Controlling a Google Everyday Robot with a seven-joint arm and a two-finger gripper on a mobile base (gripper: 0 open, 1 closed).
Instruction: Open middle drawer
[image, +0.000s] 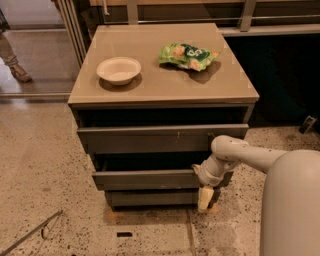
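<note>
The middle drawer (145, 179) is a plain dark grey-brown front, pulled out a little, with a dark gap above it. It sits between the wider top drawer (150, 139), also slightly out, and the narrow bottom drawer (150, 198). My gripper (204, 197) points downward at the right end of the middle drawer, hanging over the bottom drawer's right end. The pale arm (250, 155) reaches in from the right.
On the cabinet top (150, 85) stand a white bowl (119, 70) and a green snack bag (187, 55). A railing runs behind. A person's foot (17, 70) is at the far left. A thin rod (30, 232) lies on the speckled floor at the lower left.
</note>
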